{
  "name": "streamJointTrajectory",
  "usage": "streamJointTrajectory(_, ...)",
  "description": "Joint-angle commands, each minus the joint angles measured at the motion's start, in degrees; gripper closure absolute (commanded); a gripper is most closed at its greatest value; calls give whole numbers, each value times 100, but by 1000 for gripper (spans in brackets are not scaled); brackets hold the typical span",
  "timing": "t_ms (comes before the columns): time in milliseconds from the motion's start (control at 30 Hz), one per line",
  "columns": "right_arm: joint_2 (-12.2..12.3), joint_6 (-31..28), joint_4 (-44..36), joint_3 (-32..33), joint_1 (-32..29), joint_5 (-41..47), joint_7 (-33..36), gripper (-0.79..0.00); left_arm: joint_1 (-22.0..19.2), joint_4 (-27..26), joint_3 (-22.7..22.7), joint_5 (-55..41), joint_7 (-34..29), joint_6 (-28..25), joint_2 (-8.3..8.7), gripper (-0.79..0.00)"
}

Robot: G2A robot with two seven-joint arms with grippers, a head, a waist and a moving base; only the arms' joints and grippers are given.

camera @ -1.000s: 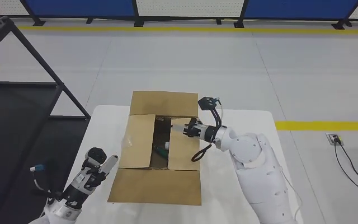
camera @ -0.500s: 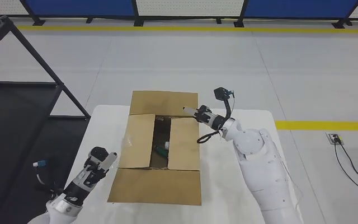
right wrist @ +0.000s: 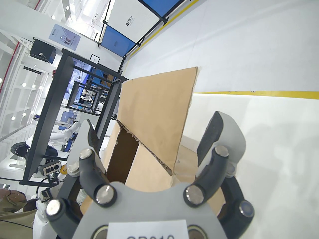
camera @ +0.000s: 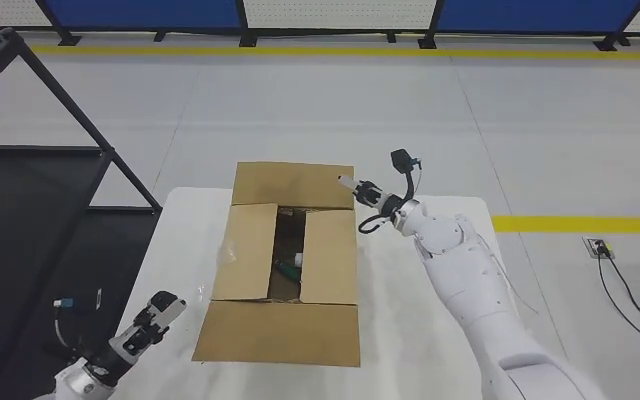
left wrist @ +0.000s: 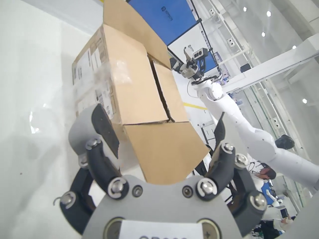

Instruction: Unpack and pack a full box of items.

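Box (camera: 330,260): right pincer (right wrist: 152,120) spread at rear flap (camera: 290,183) edge; left pincer (left wrist: 159,115) spread, both empty

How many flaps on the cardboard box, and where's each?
4. The far flap and near flap stand open. The left flap and right flap lie over the top, with a gap between them.

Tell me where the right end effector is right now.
In the top view, the right end effector is on the right side, open, at the far right corner of the cardboard box, right beside its far flap.
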Motion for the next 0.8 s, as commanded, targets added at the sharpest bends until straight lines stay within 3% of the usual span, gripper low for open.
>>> streamJointTrajectory(0,-21,-130,219,-18,112,111,94,-785,35,83,-13,-168,-409,-108,36,-785)
streamJointTrajectory(267,-58,-705,651,51,349,721,520,-785,-58,476,7,-505,-1887,-660,207,-785)
streamJointTrajectory(533,-20,-1156,722,162,412,1225,922,-785,-10,555,108,-989,-2303,-1044,308,-785)
streamJointTrajectory(767,5,-1399,598,140,394,1376,1101,-785,247,286,253,-1189,-2210,-1137,513,-785)
